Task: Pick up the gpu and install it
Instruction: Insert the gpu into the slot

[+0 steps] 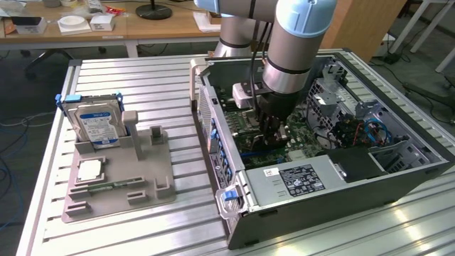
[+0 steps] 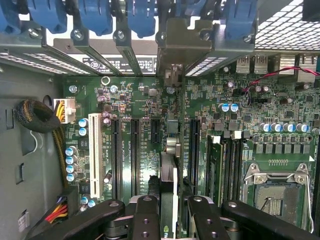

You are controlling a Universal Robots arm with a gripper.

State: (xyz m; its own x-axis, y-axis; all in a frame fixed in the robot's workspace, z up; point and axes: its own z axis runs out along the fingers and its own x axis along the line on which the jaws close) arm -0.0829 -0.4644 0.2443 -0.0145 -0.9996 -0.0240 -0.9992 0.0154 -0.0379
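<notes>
An office-like room lies behind, with a wooden desk (image 1: 106, 26) carrying small white boxes and a black round lamp base. In front of it, a ribbed aluminium tabletop (image 1: 142, 90) bears everything else.

Largest on it is the open computer case (image 1: 320, 160), lying on its side with the motherboard (image 2: 145, 125) facing up. The grey power supply (image 1: 295, 178), at the case's near end in the exterior view, carries a black label with white print (too small to read). Small white lettering on the motherboard is likewise unreadable.

The arm (image 1: 295, 48) comes down from above the case, its grey-and-light-blue forearm nearly vertical, wrist pointing straight down into the case interior.

Well apart from the case, toward the exterior view's left, a grey parts holder (image 1: 121, 181) stands on the tabletop. In it a hard drive (image 1: 96, 122) with a blue-white label sits upright in a blue bracket, and a narrow green memory stick (image 1: 114, 186) lies flat.

The tool (image 1: 274, 136) is low inside the case, just over the motherboard. In the wrist view its black fingers (image 2: 145, 220) are clenched on the gpu (image 2: 169, 172), a thin dark card seen edge-on, standing upright between the long black expansion slots (image 2: 135, 155) and reaching toward the case's rear brackets with blue clips (image 2: 140, 20).
</notes>
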